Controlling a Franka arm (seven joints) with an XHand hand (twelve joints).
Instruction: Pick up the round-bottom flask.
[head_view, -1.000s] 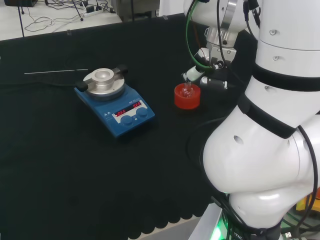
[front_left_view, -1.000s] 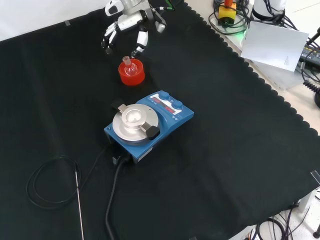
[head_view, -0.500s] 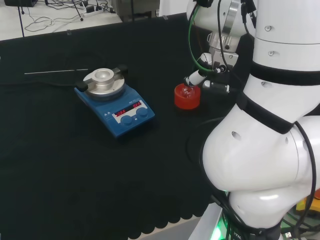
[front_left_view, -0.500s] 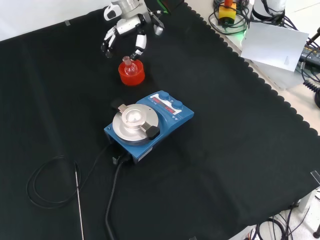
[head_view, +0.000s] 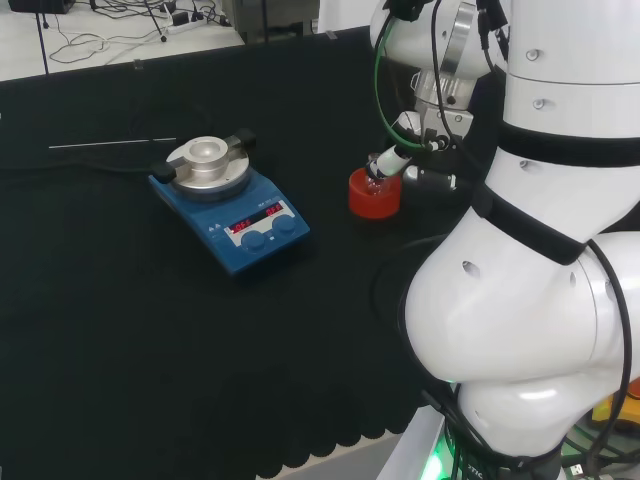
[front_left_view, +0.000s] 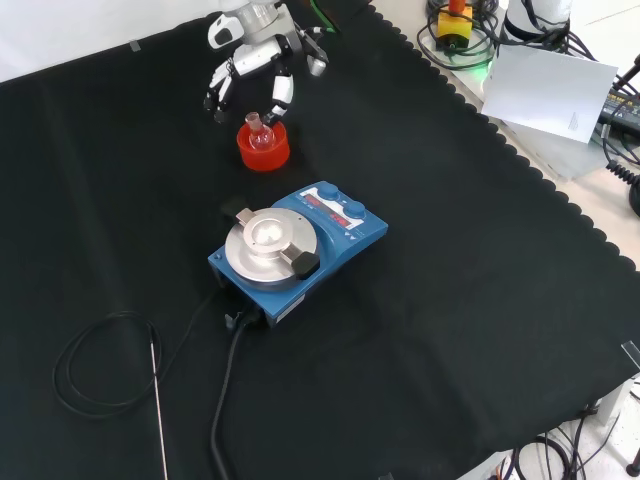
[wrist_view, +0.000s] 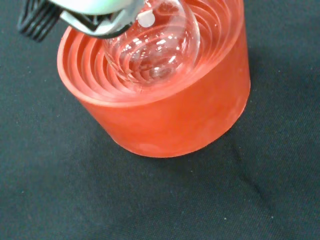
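The round-bottom flask (wrist_view: 155, 45) sat in the red ribbed stand (wrist_view: 165, 105), its clear bulb cradled by the stepped rings inside the cup and its short neck (front_left_view: 256, 121) pointing up. In the front view the flask (front_left_view: 260, 133) and stand (front_left_view: 264, 146) stood on the black cloth (front_left_view: 450, 300) toward the top of the picture, left of centre.

The hand (front_left_view: 250, 62) hung just above and behind the stand in that view, its fingers spread and only slightly bent, holding nothing. One fingertip (front_left_view: 278, 108) reached down close to the flask's neck on the right, and the others (front_left_view: 215, 95) pointed down to the cloth on the left, clear of the stand. Whether that near fingertip touched the glass could not be told. In the head view a fingertip (head_view: 385, 165) came down at the stand's (head_view: 374, 195) top rim, with the flask (head_view: 376, 181) just beneath it (the arm's big white links rose to the right).

Nearer the camera in the front view stood a blue stirrer plate (front_left_view: 300, 250) with a round metal top (front_left_view: 268, 240), well apart from the stand. A black cable (front_left_view: 225, 400) ran from it toward the bottom of the picture, and a thin metal rod (front_left_view: 157, 410) with a looped wire lay on the cloth to the lower left.
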